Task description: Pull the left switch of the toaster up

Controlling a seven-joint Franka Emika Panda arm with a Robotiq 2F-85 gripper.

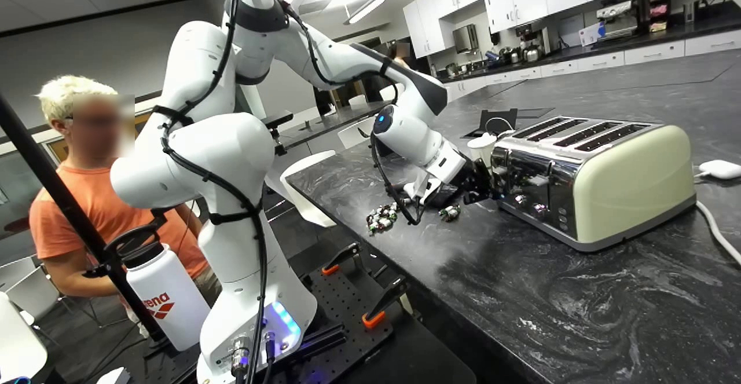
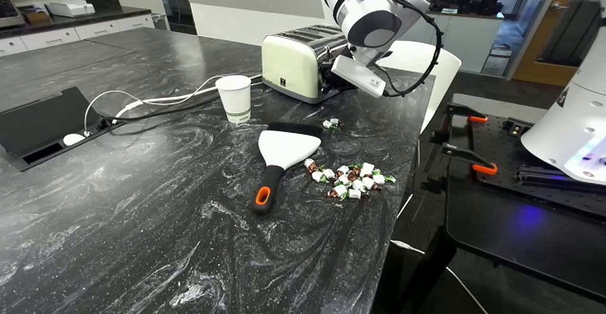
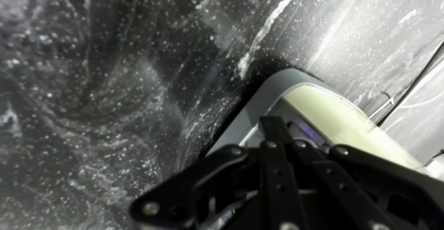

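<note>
Cream-sided and chrome-fronted, the 4-slot toaster [image 1: 634,184] stands on the black, white-swirled counter [image 1: 608,308]; at its front's left end, the jointed black gripper [image 3: 277,127] has jaws pressed together; only the exterior views show white-green-brown wrapped candies [image 2: 357,184].

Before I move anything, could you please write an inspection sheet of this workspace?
Surface: dark countertop with pale streaks.
Job's things: toaster upright on it; left switch not clearly visible.
Clutter: brush and scattered wrapped pieces lying; paper cup upright.
Jaws: look shut, at the toaster's metal face; contact unclear.
Cables: white cord by the toaster; black cable strapped along the arm.
Surroundings: person in orange shirt behind the arm, in an exterior view.
</note>
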